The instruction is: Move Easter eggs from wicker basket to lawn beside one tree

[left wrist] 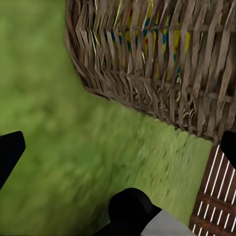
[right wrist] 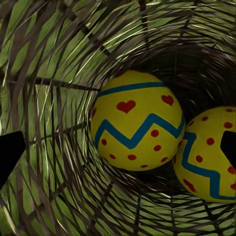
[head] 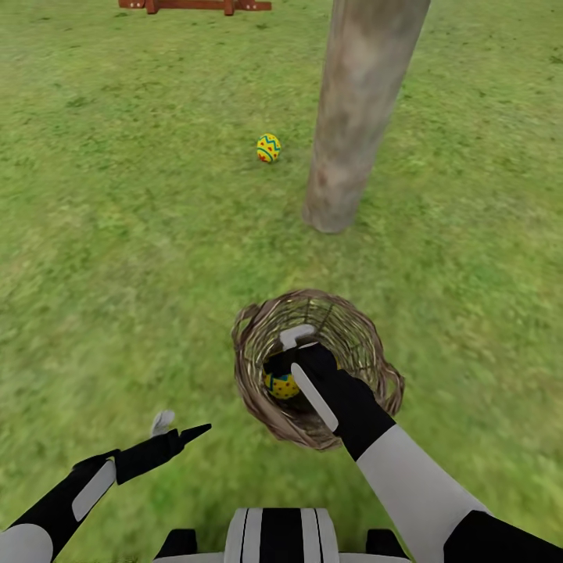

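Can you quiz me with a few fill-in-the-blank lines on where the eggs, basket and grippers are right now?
1. The right gripper reaches into the round brown woven-twig basket, its fingers ____.
2. ____ yellow zigzag-banded eggs lie inside the basket.
3. One yellow egg rests on the green lawn beside the thick grey-brown tree ____.
4. The left gripper hovers over ____.

Missing words: open; two; trunk; grass

Yellow Easter eggs point(right wrist: 136, 128) bear red dots, a red heart and blue zigzags inside a brown wicker basket point(head: 360, 344) on mottled green lawn point(head: 117, 258).
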